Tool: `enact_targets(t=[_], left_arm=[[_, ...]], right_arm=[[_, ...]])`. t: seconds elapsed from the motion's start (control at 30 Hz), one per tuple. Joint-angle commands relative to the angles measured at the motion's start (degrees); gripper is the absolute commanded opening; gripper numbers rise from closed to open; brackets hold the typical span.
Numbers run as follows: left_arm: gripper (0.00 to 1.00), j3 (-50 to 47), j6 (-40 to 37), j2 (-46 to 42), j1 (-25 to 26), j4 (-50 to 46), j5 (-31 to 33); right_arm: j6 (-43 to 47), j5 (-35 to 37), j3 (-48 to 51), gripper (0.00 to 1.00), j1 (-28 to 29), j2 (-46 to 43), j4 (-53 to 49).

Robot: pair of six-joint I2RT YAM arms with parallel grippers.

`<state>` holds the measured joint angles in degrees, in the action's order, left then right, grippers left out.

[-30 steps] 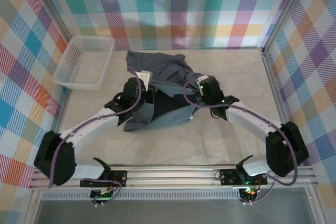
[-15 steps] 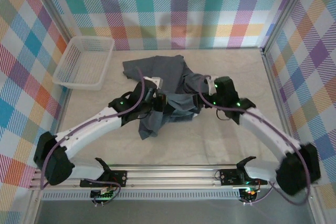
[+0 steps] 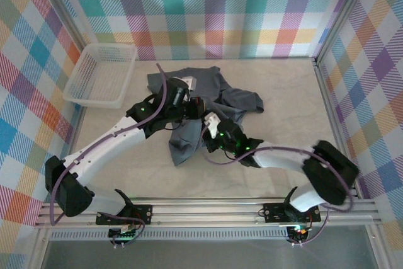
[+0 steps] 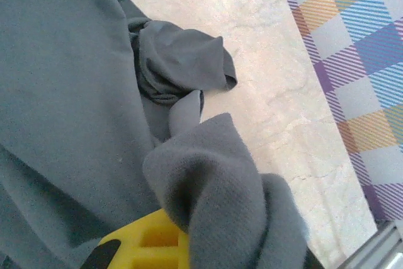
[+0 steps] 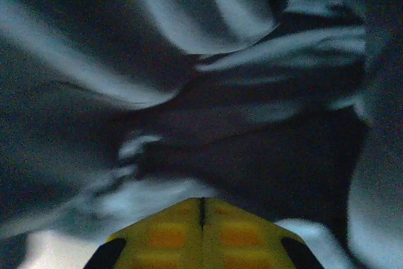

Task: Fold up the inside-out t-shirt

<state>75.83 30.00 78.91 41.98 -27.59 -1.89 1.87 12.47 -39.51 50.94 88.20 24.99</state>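
Observation:
The slate blue-grey inside-out t-shirt (image 3: 217,89) lies bunched at the middle back of the table, one flap trailing toward the front (image 3: 179,149). My left gripper (image 3: 196,106) is shut on a thick fold of it. In the left wrist view that fold (image 4: 220,181) drapes over the yellow finger (image 4: 145,240) of the left gripper (image 4: 189,244), and a sleeve (image 4: 182,61) lies beyond. My right gripper (image 3: 213,131) sits at the shirt's front edge. In the right wrist view the right gripper (image 5: 201,201) has its yellow fingers pressed together, with nothing between them and dark folds of cloth (image 5: 208,111) just ahead.
A white mesh basket (image 3: 101,75) stands at the back left. Checked walls enclose the table, with a metal post (image 3: 327,92) on the right. Bare tabletop (image 3: 289,111) lies right of the shirt and along the front.
My right gripper let go of the shirt's right side, swung left to the shirt's front edge and shut with nothing in it. My left gripper carried its fold up and right.

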Motion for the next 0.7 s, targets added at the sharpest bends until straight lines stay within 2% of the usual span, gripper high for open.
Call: enact_targets(t=[0.0, 0.07, 0.1, 0.13, 0.2, 0.27, 0.33, 0.4, 0.47, 0.53, 0.57, 0.6, 0.67], left_arm=[[0.0, 5.97, 2.63, -0.27, -0.62, -4.55, -3.84], [0.0, 8.92, 3.04, 0.63, -0.77, -6.04, -5.99], [0.0, 10.49, 3.33, 1.31, -0.76, -6.65, -7.22], [0.0, 11.7, 3.6, 1.76, -0.79, -6.97, -8.32], [0.0, 14.45, 4.59, 2.66, -0.8, -7.35, -10.63], [0.0, 16.52, 5.88, 3.11, -0.76, -6.08, -13.4], [0.0, 19.19, 6.31, 3.78, -0.47, -5.87, -14.78], [0.0, 22.19, 5.52, 4.43, -0.06, -7.08, -13.9], [0.0, 23.56, 4.85, 4.72, 0.07, -7.31, -12.6], [0.0, 24.59, 5.02, 5.19, 0.13, -6.4, -12.81], [0.0, 25.34, 5.36, 5.71, 0.19, -5.76, -13.21], [0.0, 26.55, 5.88, 6.4, 0.23, -5.39, -13.76], [0.0, 29.31, 6.7, 8.02, 0.65, -4.49, -15.36]], right_arm=[[29.04, 17.03, -3.59, 0.0, -0.45, 8.61, 24.79], [41.71, 22.79, -4.4, 0.0, -1.84, 15.01, 39.14], [46.47, 24.13, -5.22, 0.0, -3.12, 17.76, 43.49], [49.06, 24.87, -6.57, 0.0, -4.23, 19.19, 42.93], [48.22, 26.55, -11.33, 0.0, -7.14, 20.92, 30.9], [40.7, 25.63, -14.02, 0.0, -9.5, 20.12, 18.83], [28.35, 17.49, -17.03, 0.0, -12.25, 17.33, 0.62], [16.39, 1.47, -23.25, 0.0, -16.13, 15.8, -19.33], [7.28, -13.27, -27.82, 0.0, -19.23, 15.76, -28.17], [-2.3, -31.87, -30.53, 0.0, -22.91, 16.02, -28.83], [-8.11, -38.92, -30.28, 0.0, -24.35, 16.43, -24.47], [-12.95, -41.9, -29.62, 0.0, -24.95, 17.02, -20.21], [-16.5, -41.29, -31.06, 0.0, -24.65, 19.48, -17.45]])
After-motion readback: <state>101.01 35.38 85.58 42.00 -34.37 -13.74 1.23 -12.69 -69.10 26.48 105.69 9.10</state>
